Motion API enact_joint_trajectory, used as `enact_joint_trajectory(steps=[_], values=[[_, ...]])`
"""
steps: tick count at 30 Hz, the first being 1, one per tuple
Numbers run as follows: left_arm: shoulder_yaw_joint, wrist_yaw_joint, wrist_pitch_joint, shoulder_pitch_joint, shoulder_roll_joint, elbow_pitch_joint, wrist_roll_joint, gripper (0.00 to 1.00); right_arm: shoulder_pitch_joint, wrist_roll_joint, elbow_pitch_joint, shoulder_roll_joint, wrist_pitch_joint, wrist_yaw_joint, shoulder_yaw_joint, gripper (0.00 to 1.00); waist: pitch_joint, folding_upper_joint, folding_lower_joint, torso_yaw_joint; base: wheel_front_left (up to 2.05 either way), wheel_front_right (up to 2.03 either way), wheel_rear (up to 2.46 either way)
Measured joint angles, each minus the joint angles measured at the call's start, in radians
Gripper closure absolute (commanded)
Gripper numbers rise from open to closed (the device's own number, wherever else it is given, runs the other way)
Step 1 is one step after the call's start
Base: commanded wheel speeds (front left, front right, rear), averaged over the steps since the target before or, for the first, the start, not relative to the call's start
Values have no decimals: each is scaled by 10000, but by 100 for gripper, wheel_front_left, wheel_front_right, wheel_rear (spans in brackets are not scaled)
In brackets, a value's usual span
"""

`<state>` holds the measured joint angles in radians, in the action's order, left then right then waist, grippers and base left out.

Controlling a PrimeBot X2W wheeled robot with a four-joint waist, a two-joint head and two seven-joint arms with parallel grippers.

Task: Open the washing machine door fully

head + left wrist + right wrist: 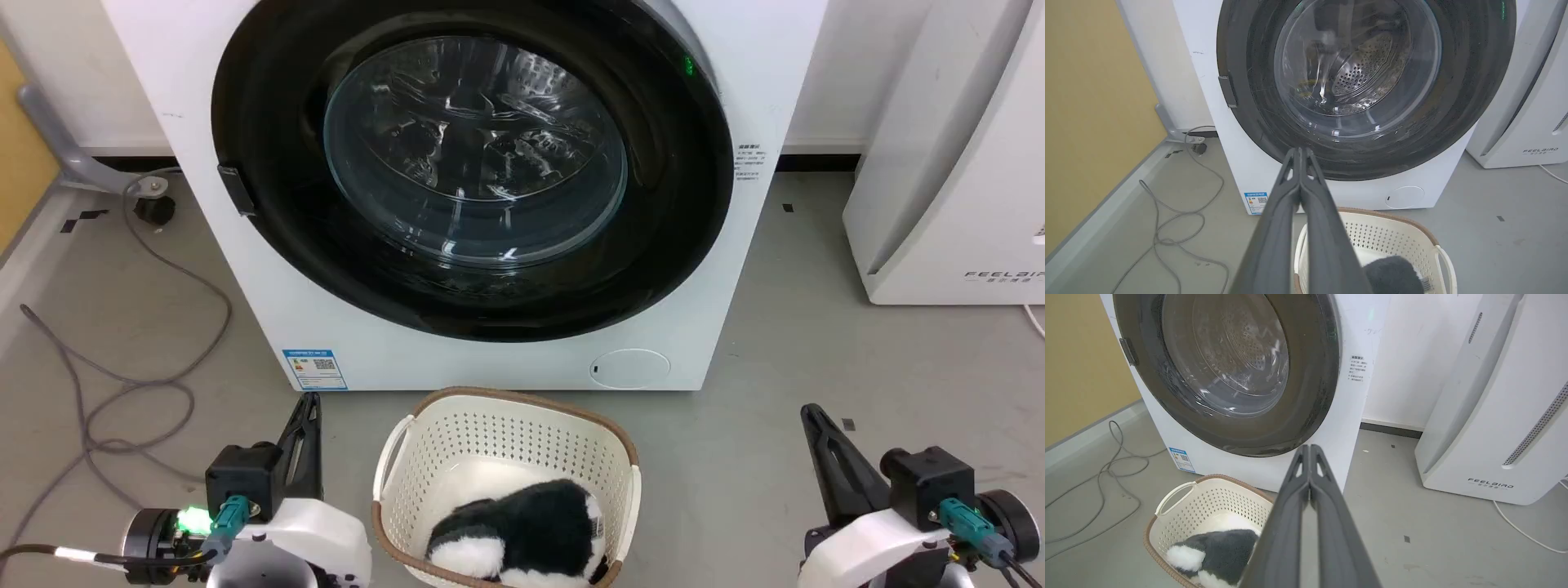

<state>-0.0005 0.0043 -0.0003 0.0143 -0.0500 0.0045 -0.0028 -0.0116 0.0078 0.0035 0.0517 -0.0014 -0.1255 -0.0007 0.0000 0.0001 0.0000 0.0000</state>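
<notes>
Your left pincer [309, 406] and right pincer [810, 415] are resting empty, fingers pressed together, probably because the round glossy black, glass-centred washing machine door [473, 163] is sitting closed ahead and above both, well apart.

Basket [506, 441] with plush toy [522, 523] on floor [816, 343] before the washing machine [408, 359], second appliance [947, 163] to the machine's right.

Glossy black washing machine door [473, 163], perforated plastic basket [506, 441]
</notes>
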Motion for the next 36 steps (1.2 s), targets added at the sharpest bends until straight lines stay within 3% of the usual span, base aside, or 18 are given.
enact_joint_trajectory(steps=[22, 23, 34, 35, 36], values=[[0, 0, 0, 0, 0, 0, 0, 100, 0, 0, 0, 0, 0, 0, 0, 100, 0, 0, 0, 0, 0, 0, 0], [2, 0, 0, 0, 0, 0, 0, 0, 0, 0, 0, 0, 0, 0, 2, 0, 0, 0, 0, 0, 0, 0, 0], [-134, 15, -96, 5, 2, 50, -107, 0, -12, 113, 33, 0, -58, 15, -6, 0, 5, 0, 0, -52, 0, 0, 0], [-153, 15, -100, 6, 2, 59, -113, 0, -15, 128, 38, 0, -98, 15, -6, 11, 6, 0, 0, -58, 0, 0, 0], [-169, 15, -111, 8, 2, 73, -146, 0, -19, 140, 40, 0, -109, 15, -4, 100, 8, 0, 0, -64, 0, 0, 0]])
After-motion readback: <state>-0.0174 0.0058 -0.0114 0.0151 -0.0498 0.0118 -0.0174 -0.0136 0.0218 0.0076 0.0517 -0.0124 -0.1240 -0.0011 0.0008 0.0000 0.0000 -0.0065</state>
